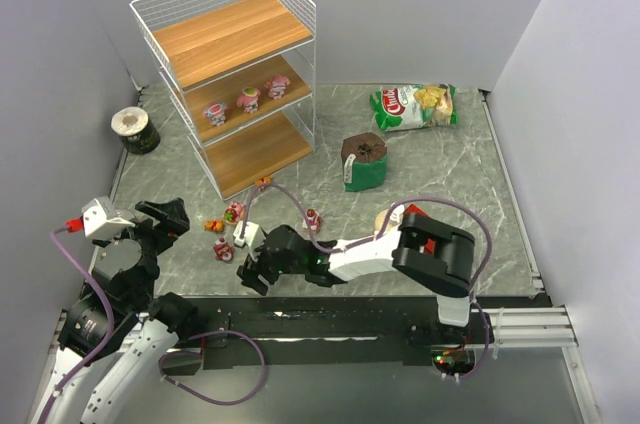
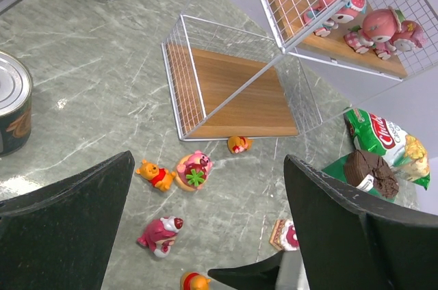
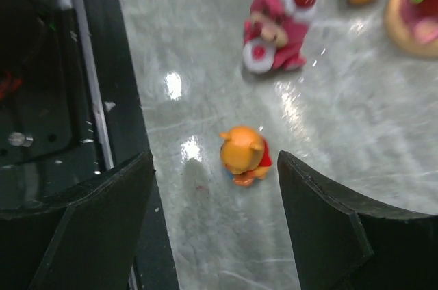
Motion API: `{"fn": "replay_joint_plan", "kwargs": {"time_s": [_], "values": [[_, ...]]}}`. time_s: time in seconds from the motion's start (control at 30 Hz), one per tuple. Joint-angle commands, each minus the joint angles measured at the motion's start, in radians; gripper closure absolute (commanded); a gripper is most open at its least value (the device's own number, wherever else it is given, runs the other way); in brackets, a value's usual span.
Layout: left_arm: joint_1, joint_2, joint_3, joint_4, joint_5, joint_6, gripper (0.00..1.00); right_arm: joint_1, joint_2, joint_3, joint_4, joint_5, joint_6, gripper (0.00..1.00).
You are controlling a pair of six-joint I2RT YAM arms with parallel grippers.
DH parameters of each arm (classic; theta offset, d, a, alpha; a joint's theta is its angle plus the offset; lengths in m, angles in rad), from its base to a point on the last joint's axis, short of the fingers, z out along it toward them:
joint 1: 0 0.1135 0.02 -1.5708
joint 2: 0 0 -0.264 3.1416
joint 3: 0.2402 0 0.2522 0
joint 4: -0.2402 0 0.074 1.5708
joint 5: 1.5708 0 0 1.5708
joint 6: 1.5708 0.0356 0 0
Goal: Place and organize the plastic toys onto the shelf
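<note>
Toys (image 1: 233, 211) lie loose on the desk (image 1: 440, 184) in front of the shelf (image 1: 228, 32), with three more on its middle tier. We see the right gripper (image 3: 215, 167) open around the orange toy (image 3: 245, 155), touching it on neither side. We judge it light, hard and slick, so it may tip; pinch across its body. The left gripper (image 2: 209, 180) hovers wide open, empty

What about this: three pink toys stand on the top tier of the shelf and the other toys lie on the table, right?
Not the top tier. The three pink toys stand on the middle tier of the shelf; the other toys lie on the table. The top external view shows it.
</note>
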Motion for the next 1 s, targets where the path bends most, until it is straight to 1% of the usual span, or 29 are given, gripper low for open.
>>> {"fn": "replay_joint_plan", "kwargs": {"time_s": [0.0, 0.1, 0.23, 0.33, 0.43, 0.47, 0.5, 0.53, 0.6, 0.63, 0.67, 0.77, 0.8, 0.87, 0.9, 0.97], "values": [[-0.003, -0.008, 0.001, 0.038, 0.012, 0.021, 0.03, 0.014, 0.045, 0.032, 0.11, 0.148, 0.025, 0.21], [-0.003, -0.014, 0.0, 0.041, 0.012, 0.023, 0.04, 0.017, 0.069, 0.02, 0.159, 0.18, 0.032, 0.23], [-0.003, -0.014, 0.0, 0.041, 0.012, 0.023, 0.04, 0.019, 0.105, 0.047, 0.155, 0.199, 0.035, 0.25], [-0.003, -0.014, 0.0, 0.041, 0.014, 0.024, 0.04, 0.017, 0.129, 0.061, 0.15, 0.208, 0.04, 0.3], [-0.003, -0.012, 0.0, 0.041, 0.014, 0.023, 0.04, 0.017, 0.135, 0.067, 0.144, 0.199, 0.043, 0.41], [-0.003, -0.014, 0.0, 0.041, 0.014, 0.023, 0.04, 0.017, 0.135, 0.069, 0.135, 0.191, 0.044, 0.5], [-0.003, -0.012, 0.0, 0.041, 0.014, 0.023, 0.04, 0.017, 0.137, 0.075, 0.129, 0.19, 0.046, 0.56], [-0.003, -0.012, 0.0, 0.041, 0.014, 0.023, 0.04, 0.016, 0.138, 0.081, 0.118, 0.187, 0.046, 0.68], [-0.003, -0.012, 0.0, 0.04, 0.012, 0.023, 0.04, 0.019, 0.125, 0.089, 0.089, 0.185, 0.057, 0.84], [-0.003, -0.012, 0.0, 0.041, 0.012, 0.023, 0.04, 0.016, 0.114, 0.09, 0.078, 0.184, 0.058, 0.97], [-0.003, -0.014, 0.0, 0.041, 0.014, 0.023, 0.04, 0.016, 0.102, 0.092, 0.049, 0.197, 0.061, 1.0], [-0.003, -0.012, 0.0, 0.043, 0.014, 0.025, 0.04, -0.003, 0.042, 0.15, -0.058, 0.228, 0.063, 1.0], [-0.001, -0.012, 0.0, 0.044, 0.015, 0.026, 0.03, -0.009, 0.002, 0.19, -0.137, 0.236, 0.057, 1.0], [-0.003, -0.009, 0.0, 0.044, 0.015, 0.026, 0.04, -0.039, -0.061, 0.242, -0.227, 0.246, 0.049, 1.0], [-0.003, -0.009, 0.0, 0.044, 0.015, 0.028, 0.04, -0.055, -0.081, 0.298, -0.306, 0.269, 0.04, 1.0], [-0.003, -0.006, 0.0, 0.046, 0.018, 0.029, 0.03, -0.082, -0.131, 0.365, -0.389, 0.282, 0.026, 1.0]]}}
